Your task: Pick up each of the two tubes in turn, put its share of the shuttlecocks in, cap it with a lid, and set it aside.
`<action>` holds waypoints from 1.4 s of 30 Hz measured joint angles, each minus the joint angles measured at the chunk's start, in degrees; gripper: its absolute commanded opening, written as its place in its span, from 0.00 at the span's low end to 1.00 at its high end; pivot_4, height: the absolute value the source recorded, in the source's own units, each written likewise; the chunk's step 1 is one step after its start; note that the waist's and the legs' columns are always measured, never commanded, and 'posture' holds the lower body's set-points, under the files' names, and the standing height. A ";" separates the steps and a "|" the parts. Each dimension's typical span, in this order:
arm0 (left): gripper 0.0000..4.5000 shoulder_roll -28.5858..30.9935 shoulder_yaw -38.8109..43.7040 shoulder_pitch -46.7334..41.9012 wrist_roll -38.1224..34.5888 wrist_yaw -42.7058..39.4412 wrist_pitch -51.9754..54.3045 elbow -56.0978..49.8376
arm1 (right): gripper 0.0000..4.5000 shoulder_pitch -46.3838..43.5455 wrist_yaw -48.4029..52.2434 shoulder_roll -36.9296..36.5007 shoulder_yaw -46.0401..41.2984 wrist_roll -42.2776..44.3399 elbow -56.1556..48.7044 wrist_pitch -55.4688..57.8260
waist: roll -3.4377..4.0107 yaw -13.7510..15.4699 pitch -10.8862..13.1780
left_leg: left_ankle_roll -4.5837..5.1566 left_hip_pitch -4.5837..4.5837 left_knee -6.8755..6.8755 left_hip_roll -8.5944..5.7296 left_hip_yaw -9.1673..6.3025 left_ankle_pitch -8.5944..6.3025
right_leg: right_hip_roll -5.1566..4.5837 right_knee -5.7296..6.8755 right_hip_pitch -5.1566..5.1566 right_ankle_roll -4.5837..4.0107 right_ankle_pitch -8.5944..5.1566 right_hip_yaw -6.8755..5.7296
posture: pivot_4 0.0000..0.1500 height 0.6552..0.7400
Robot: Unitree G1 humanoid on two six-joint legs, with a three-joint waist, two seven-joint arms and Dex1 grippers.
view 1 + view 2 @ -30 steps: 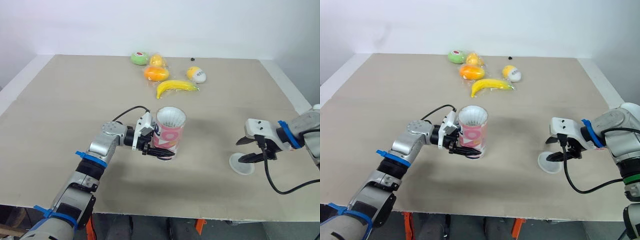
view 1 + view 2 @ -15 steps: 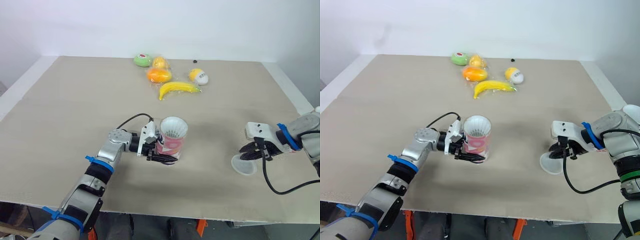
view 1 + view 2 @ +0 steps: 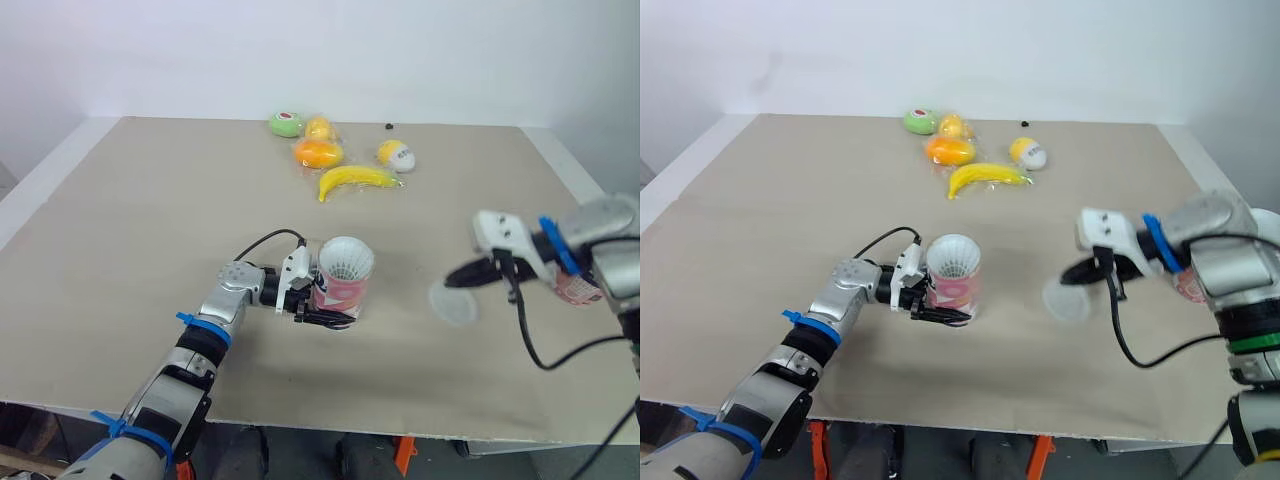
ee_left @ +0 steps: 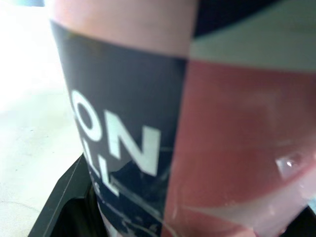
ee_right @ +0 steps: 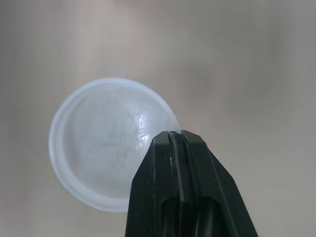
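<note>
A pink and dark tube (image 3: 338, 288) stands upright near the table's middle, with white shuttlecock feathers (image 3: 346, 258) showing in its open mouth. My left gripper (image 3: 318, 300) is closed around its lower half, and the tube's printed wall (image 4: 197, 123) sits right in front of the left wrist camera. To the tube's right, my right gripper (image 3: 466, 277) is shut on the rim of a clear round lid (image 3: 455, 302) and holds it above the table. In the right wrist view the lid (image 5: 98, 163) hangs from the pinched fingertips (image 5: 175, 136). A pink object (image 3: 575, 288) is partly hidden behind the right wrist.
Wrapped fruit lies at the table's back: a banana (image 3: 355, 180), an orange (image 3: 317, 153), a green piece (image 3: 286, 123), a yellow piece (image 3: 319, 126) and a yellow-white one (image 3: 396, 153). The table's front edge (image 3: 330, 425) runs close below the tube.
My right gripper has shut on the lid, lifted it off the table and carried it left toward the tube. The left gripper keeps its hold on the tube. The camera has shifted.
</note>
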 measured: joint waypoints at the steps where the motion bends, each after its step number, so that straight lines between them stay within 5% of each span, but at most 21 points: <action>1: 0.67 -0.01 0.00 -0.19 0.05 -0.21 0.09 0.35 | 0.01 -2.56 0.07 0.66 -0.19 1.25 -1.38 1.28 | 0.00 0.01 0.00 | 0.00 0.00 -0.01 0.00 -0.02 0.00 | 0.00 -0.01 0.01 -0.01 -0.01 -0.02 | 1.00 1.00; 12: 0.67 -0.33 -0.29 -3.30 1.45 -3.21 1.56 3.25 | 0.01 -24.45 0.40 10.59 12.21 9.97 -7.39 4.52 | -0.06 0.12 -0.04 | 0.03 -0.12 -0.15 0.02 -0.11 -0.05 | -0.04 -0.60 0.12 -0.06 0.07 -0.14 | 1.00 1.00; 20: 0.67 -0.12 -0.26 -3.67 1.49 -4.03 3.01 2.98 | 0.01 -29.36 0.46 12.49 22.34 8.24 -0.14 -3.16 | -0.06 0.13 -0.04 | 0.10 -0.16 -0.23 0.03 -0.14 -0.11 | -0.02 -0.62 0.09 -0.03 0.04 -0.18 | 1.00 1.00; 42: 0.67 0.16 -0.30 -3.96 1.58 -4.34 2.99 3.17 | 0.01 -35.53 0.50 13.49 28.25 9.37 5.86 -8.12 | -0.06 0.00 -0.04 | 0.10 -0.15 -0.27 0.05 -0.14 -0.12 | -0.01 -0.62 0.06 -0.08 0.03 -0.17 | 1.00 1.00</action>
